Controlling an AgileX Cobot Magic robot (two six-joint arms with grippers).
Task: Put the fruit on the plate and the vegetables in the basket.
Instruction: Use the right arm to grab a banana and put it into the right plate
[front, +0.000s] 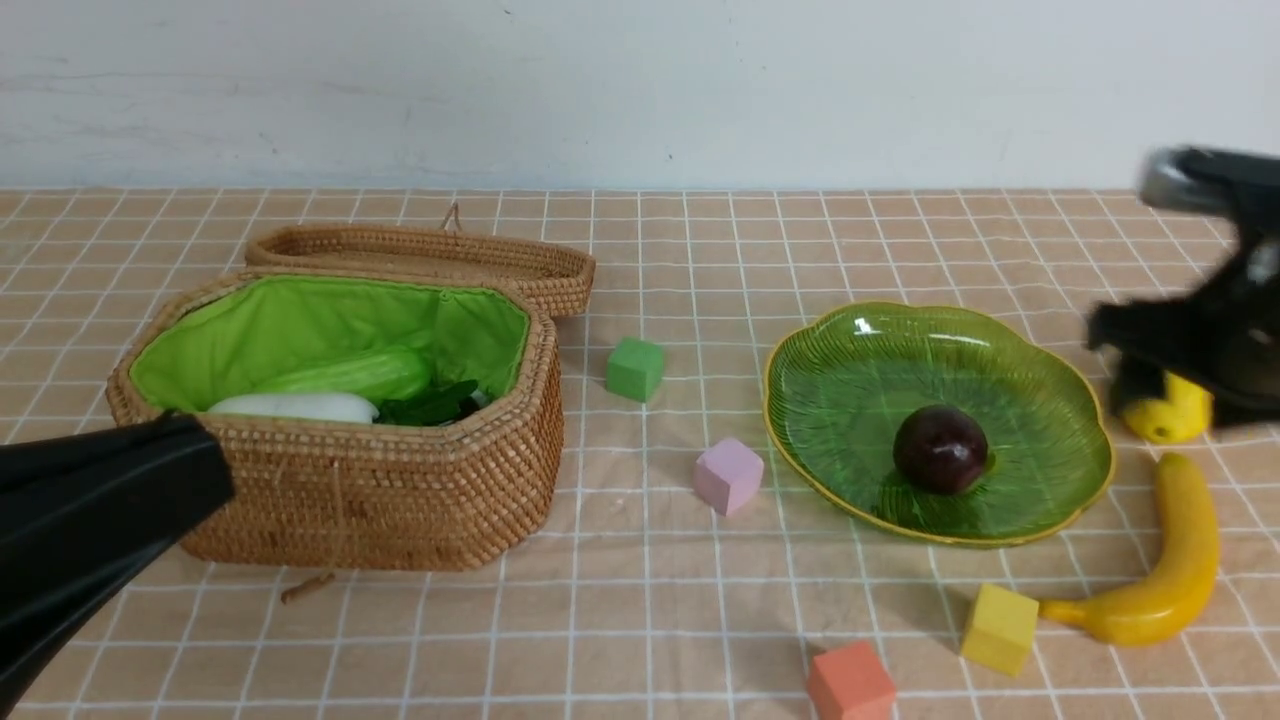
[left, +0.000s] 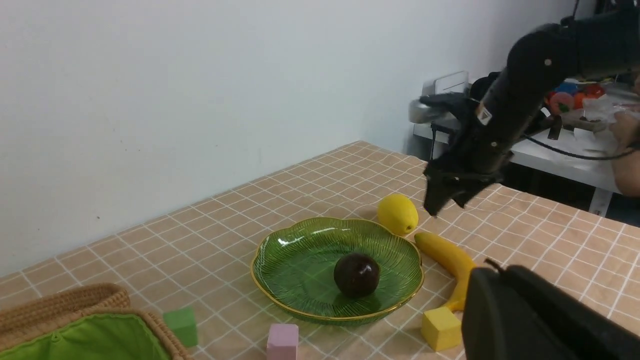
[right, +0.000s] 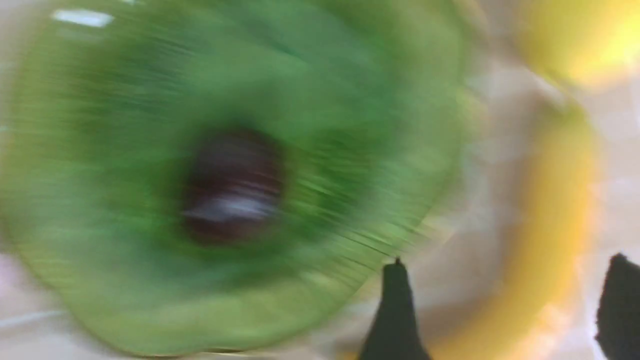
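A dark purple mangosteen (front: 940, 450) lies on the green ribbed plate (front: 1030, 400). To the plate's right, a yellow lemon (front: 1165, 410) and a banana (front: 1170, 570) lie on the cloth. My right gripper (front: 1140, 375) hovers, blurred, above the lemon, jaws open and empty; in its wrist view (right: 507, 262) the banana (right: 550, 225) lies below the gap. The wicker basket (front: 380, 480) holds a light green long, smooth vegetable (front: 350, 375) and a white radish (front: 295, 407). My left gripper (front: 195, 445) is shut and empty at the basket's near-left rim.
The wicker lid (front: 430, 255) lies behind the basket. Loose cubes sit on the checked cloth: green (front: 634, 368), pink (front: 729, 476), yellow (front: 998, 628), orange (front: 850, 685). A white wall bounds the table's far edge.
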